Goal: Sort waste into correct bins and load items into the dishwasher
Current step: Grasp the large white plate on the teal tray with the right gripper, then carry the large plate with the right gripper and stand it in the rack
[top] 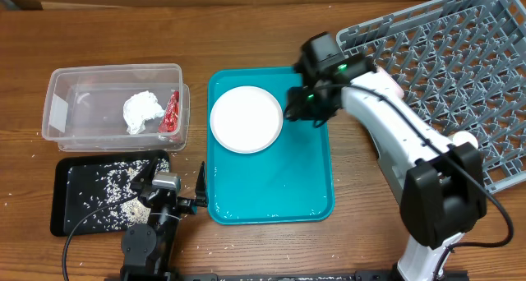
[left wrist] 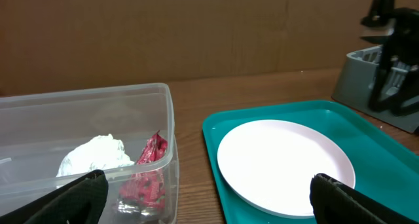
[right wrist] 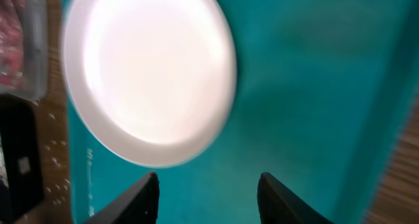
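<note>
The wooden table (top: 246, 34) carries four things — clear tub (top: 115, 68), black tray (top: 72, 223), teal tray (top: 271, 191), grey rack (top: 460, 76).

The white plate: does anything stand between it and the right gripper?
Nothing visible does. The right gripper hangs open close beside the white plate, and only the bare floor of the teal tray lies between them.
</note>
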Robot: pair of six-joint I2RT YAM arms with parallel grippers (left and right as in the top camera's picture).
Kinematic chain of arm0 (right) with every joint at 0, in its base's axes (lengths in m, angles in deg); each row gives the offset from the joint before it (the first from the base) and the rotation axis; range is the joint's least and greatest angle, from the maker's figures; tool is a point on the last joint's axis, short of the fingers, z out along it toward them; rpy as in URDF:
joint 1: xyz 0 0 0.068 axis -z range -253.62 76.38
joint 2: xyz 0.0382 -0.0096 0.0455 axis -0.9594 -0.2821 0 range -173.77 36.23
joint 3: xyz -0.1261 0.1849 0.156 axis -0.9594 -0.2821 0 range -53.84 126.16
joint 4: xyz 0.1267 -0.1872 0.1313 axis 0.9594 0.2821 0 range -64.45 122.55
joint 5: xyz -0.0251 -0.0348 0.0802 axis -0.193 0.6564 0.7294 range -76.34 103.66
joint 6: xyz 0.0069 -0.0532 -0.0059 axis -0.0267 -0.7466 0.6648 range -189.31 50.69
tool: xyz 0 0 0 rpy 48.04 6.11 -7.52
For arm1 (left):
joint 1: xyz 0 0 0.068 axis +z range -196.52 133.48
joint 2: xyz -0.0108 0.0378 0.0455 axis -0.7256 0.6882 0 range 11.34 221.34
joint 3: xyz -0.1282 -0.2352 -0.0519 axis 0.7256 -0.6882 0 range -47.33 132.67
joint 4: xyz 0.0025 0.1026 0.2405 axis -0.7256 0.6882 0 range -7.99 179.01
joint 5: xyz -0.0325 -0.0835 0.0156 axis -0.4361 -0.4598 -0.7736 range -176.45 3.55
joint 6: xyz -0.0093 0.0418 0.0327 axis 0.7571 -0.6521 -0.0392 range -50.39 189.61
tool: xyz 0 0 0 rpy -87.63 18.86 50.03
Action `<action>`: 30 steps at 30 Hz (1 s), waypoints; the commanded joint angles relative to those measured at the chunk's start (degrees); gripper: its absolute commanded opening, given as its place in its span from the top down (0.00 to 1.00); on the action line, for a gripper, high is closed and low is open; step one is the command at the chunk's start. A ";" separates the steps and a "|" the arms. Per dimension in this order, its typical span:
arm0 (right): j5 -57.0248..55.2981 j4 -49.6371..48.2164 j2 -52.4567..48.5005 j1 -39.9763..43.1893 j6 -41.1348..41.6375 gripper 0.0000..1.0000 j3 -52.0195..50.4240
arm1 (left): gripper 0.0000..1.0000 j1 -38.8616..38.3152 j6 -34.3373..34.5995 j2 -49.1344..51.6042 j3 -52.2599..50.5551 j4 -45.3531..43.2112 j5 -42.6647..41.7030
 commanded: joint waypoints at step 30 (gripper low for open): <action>-47.30 -9.07 21.18 11.87 -4.81 0.96 -0.20 | 0.00 0.39 -0.70 -0.59 -0.35 -0.09 0.44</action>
